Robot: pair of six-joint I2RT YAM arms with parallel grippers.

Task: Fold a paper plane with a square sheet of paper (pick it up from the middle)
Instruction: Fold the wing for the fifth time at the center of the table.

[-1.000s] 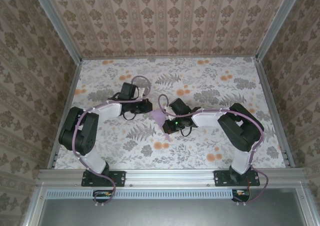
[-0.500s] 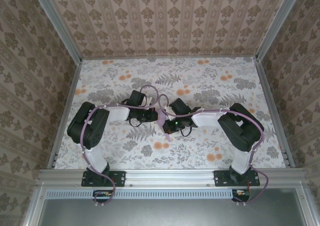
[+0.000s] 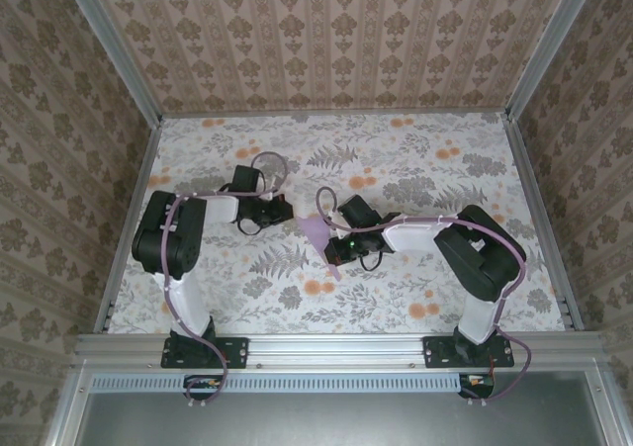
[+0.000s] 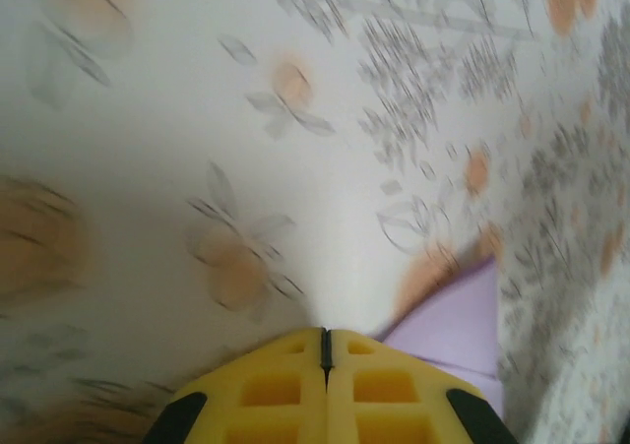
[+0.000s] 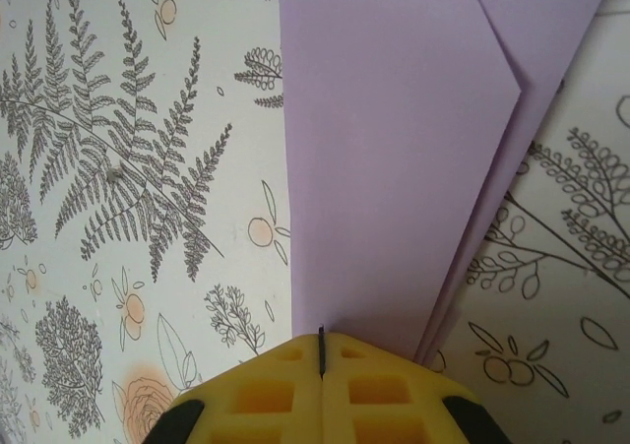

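- The right gripper sits near the middle of the table. In its wrist view the gripper has its yellow fingers pressed together, clamped on the near end of the paper.
- The paper is folded lavender. It lies between the two grippers, wider at its far-left end and narrowing to a tip on the near side.
- In the right wrist view, layered edges fan out along the paper's right side, with a slanted flap at the far right.
- The left gripper is just left of the paper and apart from it.
- In its blurred wrist view the left gripper is closed on nothing, with the paper just to its right.
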